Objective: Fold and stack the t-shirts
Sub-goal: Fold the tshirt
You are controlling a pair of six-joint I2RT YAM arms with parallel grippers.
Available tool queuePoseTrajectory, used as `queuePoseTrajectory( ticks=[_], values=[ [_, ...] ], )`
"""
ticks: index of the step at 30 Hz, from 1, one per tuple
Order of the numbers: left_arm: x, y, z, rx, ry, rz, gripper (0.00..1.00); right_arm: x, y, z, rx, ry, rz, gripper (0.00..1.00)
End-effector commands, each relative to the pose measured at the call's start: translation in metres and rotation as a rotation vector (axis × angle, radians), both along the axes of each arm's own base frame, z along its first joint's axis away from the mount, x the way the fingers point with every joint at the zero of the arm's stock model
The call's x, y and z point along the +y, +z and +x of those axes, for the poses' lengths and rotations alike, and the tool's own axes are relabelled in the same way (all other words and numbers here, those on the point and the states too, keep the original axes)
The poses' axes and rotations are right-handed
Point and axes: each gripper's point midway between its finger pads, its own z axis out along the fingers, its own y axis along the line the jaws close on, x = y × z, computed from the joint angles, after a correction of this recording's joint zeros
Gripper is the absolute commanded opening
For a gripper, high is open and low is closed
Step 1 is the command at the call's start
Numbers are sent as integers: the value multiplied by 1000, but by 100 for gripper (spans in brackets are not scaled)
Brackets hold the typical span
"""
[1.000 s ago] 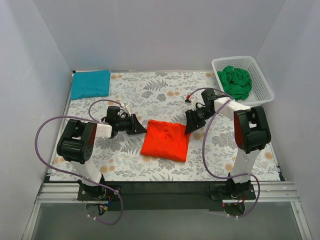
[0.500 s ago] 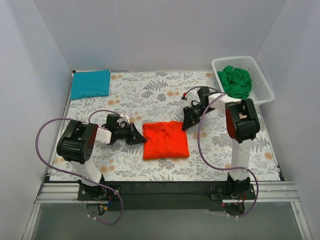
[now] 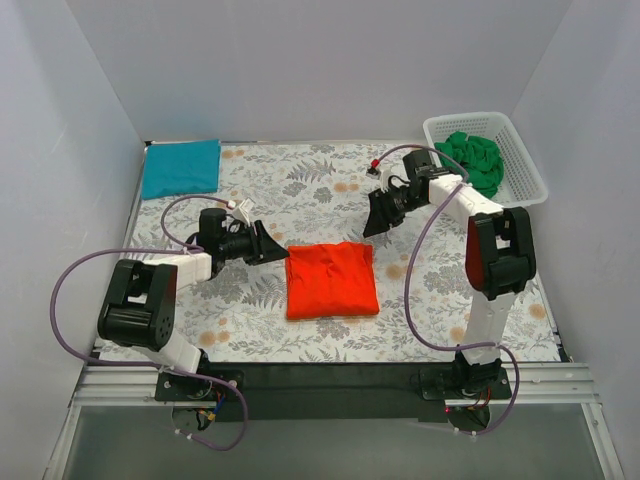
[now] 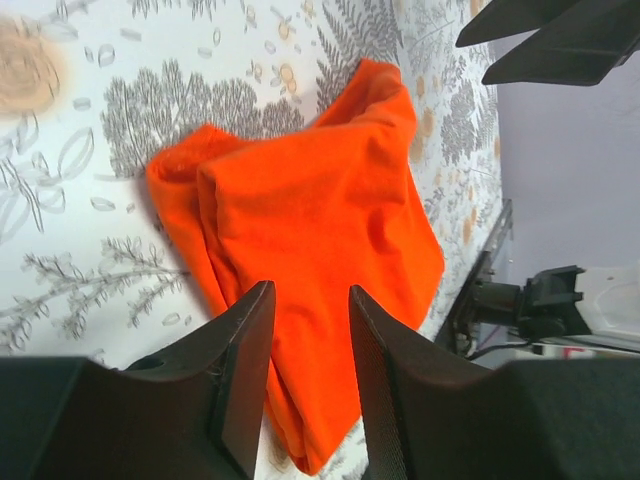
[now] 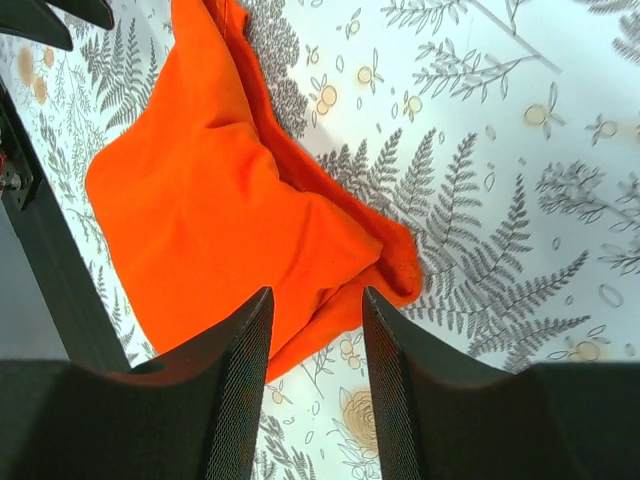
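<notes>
One floral-patterned grey cloth [image 3: 300,190] is spread over nearly the whole desk [image 3: 330,372], and everything else is set on it. Next in size, a white lattice basket [image 3: 528,178] is seen at the upper right of the frame, with the deep green t-shirt [image 3: 472,162] heaped unfolded inside. The orange-red t-shirt [image 3: 330,281] lies folded into a rough square at the centre, and the teal t-shirt [image 3: 181,167] lies folded flat in the upper left corner, well apart from it. The left hand [image 3: 283,252] is held just beside the orange shirt's upper left corner and the right hand [image 3: 370,228] near its upper right corner. In both wrist views the fingers are seen moderately parted with nothing gripped. The fold is judged done but untidy, its far edge puckered and layered. For stacking, all layers should be pinched together at both corners, the bundle lifted level, and its edges squared onto the teal one.
</notes>
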Motion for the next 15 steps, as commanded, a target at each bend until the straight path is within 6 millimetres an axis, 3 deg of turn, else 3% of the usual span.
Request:
queuePoseTrajectory(
  ticks=[1, 6, 9, 15],
  values=[
    [3, 13, 23, -122, -7, 55, 35, 5, 4, 18, -25, 0, 25, 48],
    [0, 8, 47, -131, -19, 69, 40, 12, -1, 32, -21, -7, 43, 49],
    [-4, 0, 51, -102, -43, 55, 45, 16, -9, 33, 9, -5, 51, 49],
    [-7, -6, 53, -85, -58, 41, 43, 20, -24, 24, 55, 4, 56, 50]
  ],
)
